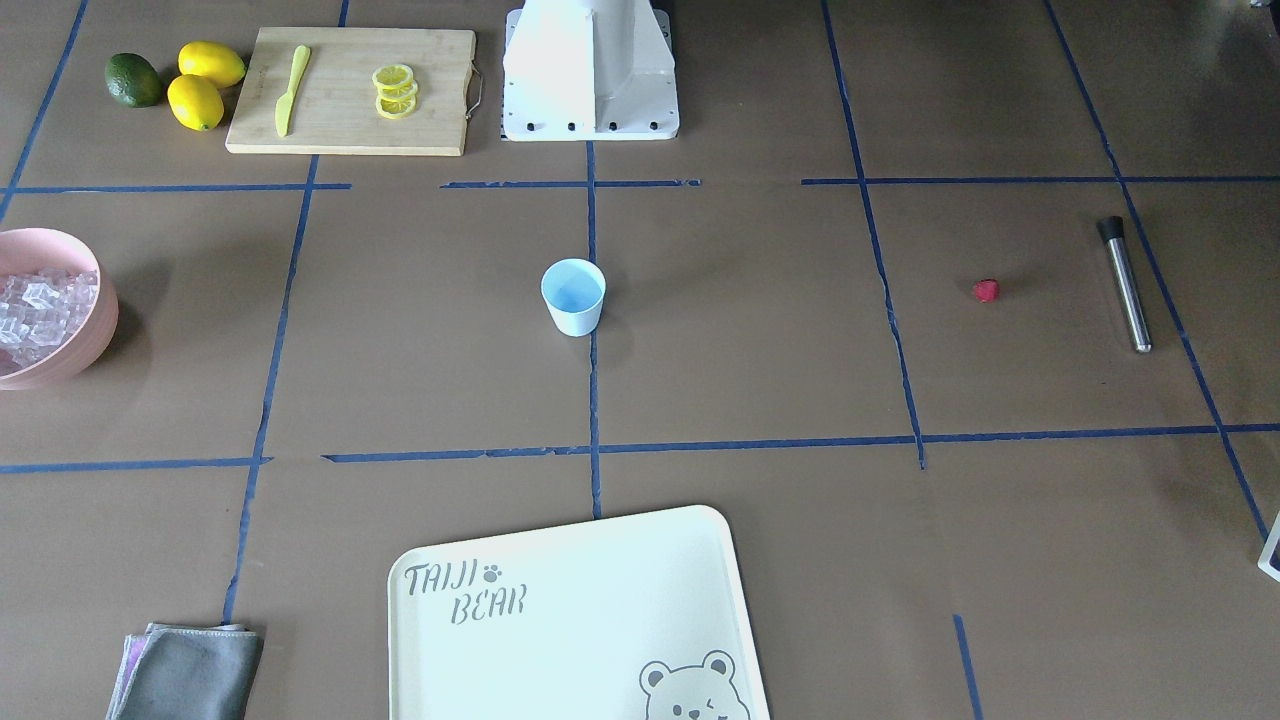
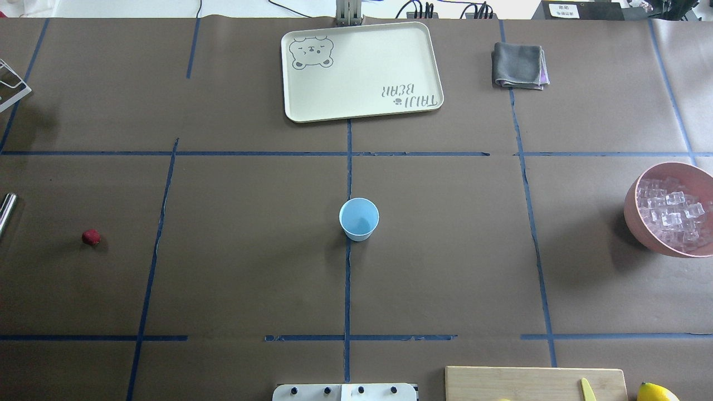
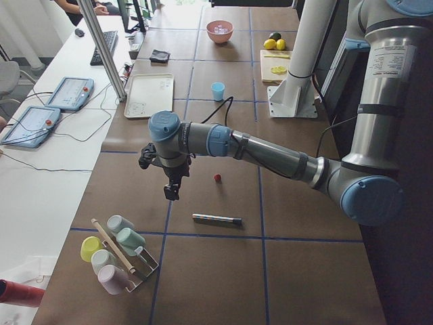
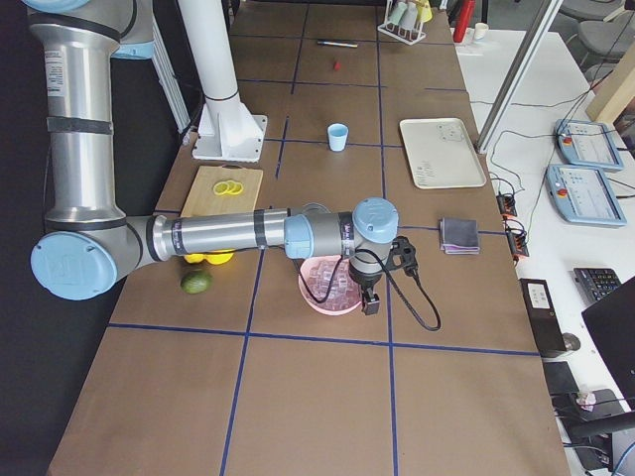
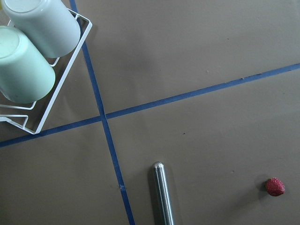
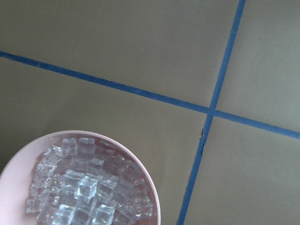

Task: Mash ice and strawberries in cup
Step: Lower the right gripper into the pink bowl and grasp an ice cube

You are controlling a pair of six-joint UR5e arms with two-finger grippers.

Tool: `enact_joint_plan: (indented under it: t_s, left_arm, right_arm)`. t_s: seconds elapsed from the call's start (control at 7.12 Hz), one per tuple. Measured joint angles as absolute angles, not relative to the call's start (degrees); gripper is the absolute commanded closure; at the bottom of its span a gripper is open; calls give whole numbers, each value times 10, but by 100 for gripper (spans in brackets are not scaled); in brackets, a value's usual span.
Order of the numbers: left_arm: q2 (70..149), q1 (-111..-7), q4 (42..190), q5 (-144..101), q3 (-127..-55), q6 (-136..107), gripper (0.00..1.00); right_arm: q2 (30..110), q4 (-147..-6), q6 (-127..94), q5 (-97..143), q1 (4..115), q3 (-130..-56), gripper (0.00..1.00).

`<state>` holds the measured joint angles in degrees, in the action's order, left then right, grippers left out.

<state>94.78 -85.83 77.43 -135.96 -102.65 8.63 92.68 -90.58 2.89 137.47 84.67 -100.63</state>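
The pale blue cup [image 2: 359, 219] stands upright and empty at the table's middle [image 1: 573, 297]. The red strawberry [image 1: 986, 290] lies alone on the brown surface, also low right in the left wrist view [image 5: 275, 186]. Ice [image 6: 84, 187] fills a pink bowl [image 2: 632, 214] at the table's right end. My left gripper [image 3: 171, 193] hangs above the table between the strawberry [image 3: 217, 178] and a cup rack. My right gripper [image 4: 370, 302] hovers over the far rim of the bowl. Both show only in the side views, so I cannot tell whether they are open or shut.
A steel rod with a black tip [image 1: 1125, 283] lies beyond the strawberry. A cream tray [image 2: 362, 72] and folded grey cloth [image 2: 518, 65] sit at the far edge. A cutting board [image 1: 350, 90] carries lemon slices and a knife, beside lemons and an avocado. Cup rack [image 5: 37, 61].
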Motion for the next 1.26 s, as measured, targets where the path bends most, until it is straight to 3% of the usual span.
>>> enact_joint_plan:
  t_s: [0.42,0.84,1.26]
  left_arm:
    - [947,-858,775,-1362,-1028,86,0]
    - [948,-858,778,-1361,-1029,85,0]
    - [948,-858,780,-1360,-1030,86,0]
  right_arm:
    - [989,-850,-251,1371,770,-1095,9]
    - [1036,-678,-503,1298,662,-1089,11]
    - [1035,-643,-552,1263,619,-1062,14]
